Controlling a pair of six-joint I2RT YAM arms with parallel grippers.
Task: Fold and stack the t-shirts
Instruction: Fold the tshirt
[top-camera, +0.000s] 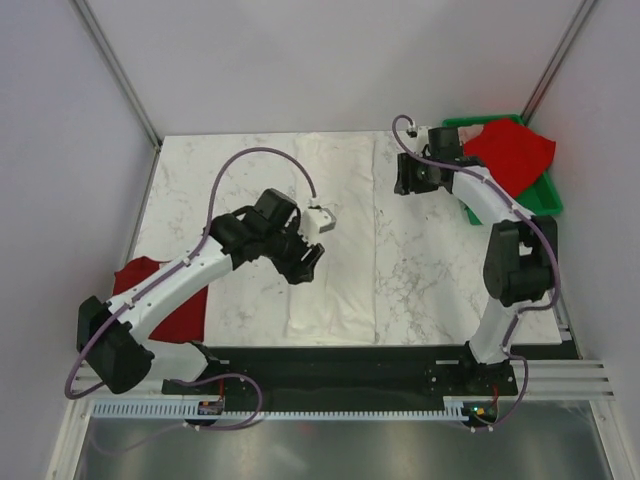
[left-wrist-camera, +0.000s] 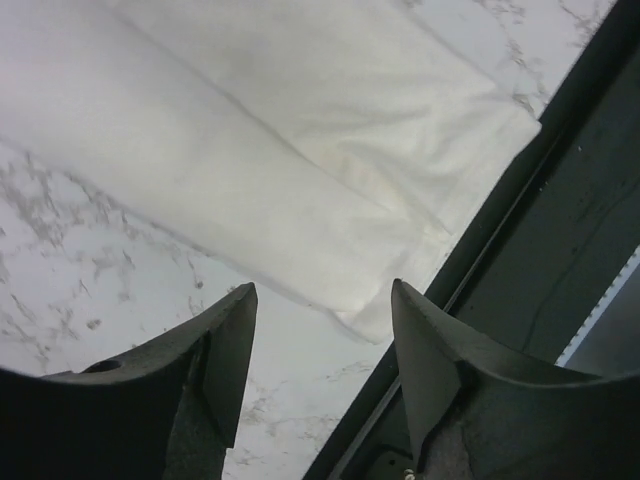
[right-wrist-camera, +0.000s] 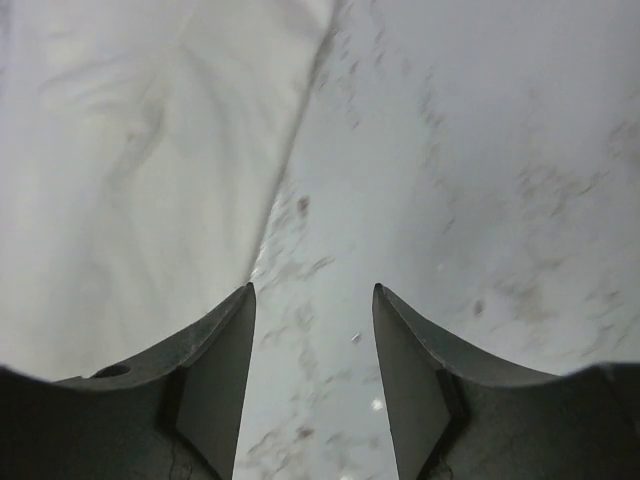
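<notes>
A large white t-shirt (top-camera: 335, 240) lies as a long folded strip down the middle of the marble table. My left gripper (top-camera: 303, 264) is open and empty, above the shirt's left side near its near end. The left wrist view shows the shirt's near corner (left-wrist-camera: 300, 150) just beyond the open gripper (left-wrist-camera: 322, 300). My right gripper (top-camera: 404, 182) is open and empty, just right of the shirt's far right edge. In the right wrist view the shirt (right-wrist-camera: 130, 180) lies to the left of the gripper (right-wrist-camera: 312, 292), which is over bare marble. A red t-shirt (top-camera: 165, 305) lies at the table's left edge under my left arm. Another red t-shirt (top-camera: 512, 150) lies in the bin.
A green plastic bin (top-camera: 548, 196) stands at the far right corner behind my right arm. A black strip (left-wrist-camera: 560, 230) runs along the table's near edge, close to the shirt's near end. White walls enclose the table on three sides.
</notes>
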